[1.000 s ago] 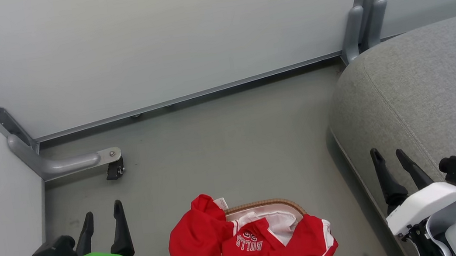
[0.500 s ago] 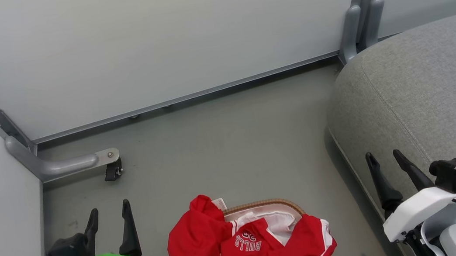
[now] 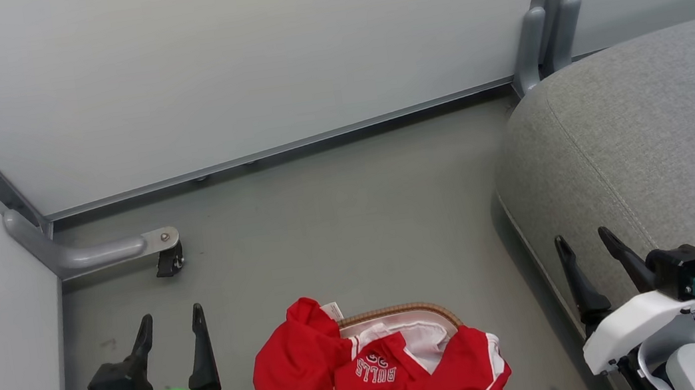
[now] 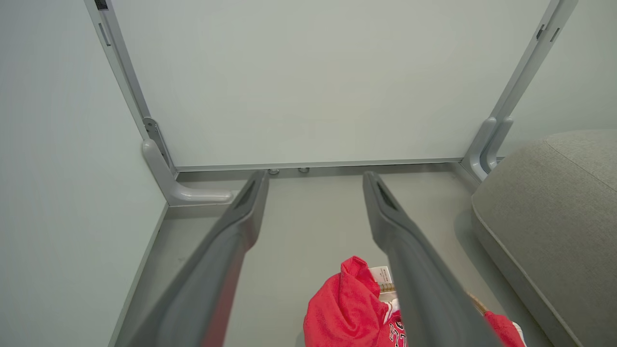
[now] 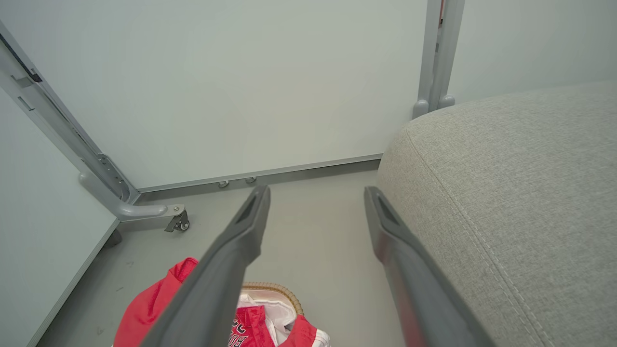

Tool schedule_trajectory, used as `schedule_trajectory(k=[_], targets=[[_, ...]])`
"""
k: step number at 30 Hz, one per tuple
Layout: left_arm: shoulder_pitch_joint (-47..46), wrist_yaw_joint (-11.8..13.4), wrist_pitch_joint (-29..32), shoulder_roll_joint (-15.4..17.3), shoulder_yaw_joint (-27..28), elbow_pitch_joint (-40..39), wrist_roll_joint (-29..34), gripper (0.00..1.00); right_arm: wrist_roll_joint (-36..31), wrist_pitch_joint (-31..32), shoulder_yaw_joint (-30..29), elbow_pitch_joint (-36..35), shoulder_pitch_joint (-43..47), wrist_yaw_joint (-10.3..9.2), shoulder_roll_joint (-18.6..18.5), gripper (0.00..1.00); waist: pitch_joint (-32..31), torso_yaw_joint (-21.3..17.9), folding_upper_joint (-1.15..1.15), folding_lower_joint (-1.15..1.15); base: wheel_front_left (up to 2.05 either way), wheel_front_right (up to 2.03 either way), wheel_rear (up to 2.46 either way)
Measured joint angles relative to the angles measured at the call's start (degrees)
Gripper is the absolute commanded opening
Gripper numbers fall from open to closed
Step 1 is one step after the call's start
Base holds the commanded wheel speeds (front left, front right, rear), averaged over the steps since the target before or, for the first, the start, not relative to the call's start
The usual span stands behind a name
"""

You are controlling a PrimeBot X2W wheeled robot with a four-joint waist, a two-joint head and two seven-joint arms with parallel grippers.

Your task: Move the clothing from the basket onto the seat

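The left gripper (image 3: 171, 312) hung low on one side of the basket. Its two dark fingers were spread apart with nothing between them. The right gripper (image 3: 581, 235) hung on the other side, in front of the edge of the seat. It was spread wide and empty too. I think both were held open like that so they were ready to grab.

Between them sat the basket (image 3: 396, 311) on the floor (image 3: 338, 223), and the clothing (image 3: 317, 373) was in it. The red clothes were piled high. One part flopped over the rim on the left side, so that bit looked easy to pinch. The word BULLS showed in white on top. A white liner (image 3: 430, 338) peeked out behind the red.

The seat (image 3: 648, 135) was close by on the right of the basket, which I guess made for a short trip. No red clothes lay on the part I could see.

Further back was bare grey floor, then a metal leg (image 3: 100, 253) with a little wheel, and then the pale wall panels (image 3: 235, 55).
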Motion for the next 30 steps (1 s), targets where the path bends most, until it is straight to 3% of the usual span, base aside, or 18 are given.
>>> schedule_trajectory(k=[30], targets=[[1.15, -1.60, -3.19, -1.67, 1.34, 1.85, 12.07, 1.00, -11.70, -3.04, 0.10, 0.60, 0.15, 0.02, 0.56, 1.00, 0.35, -1.30, 0.00, 0.00, 0.00, 0.00, 0.00]])
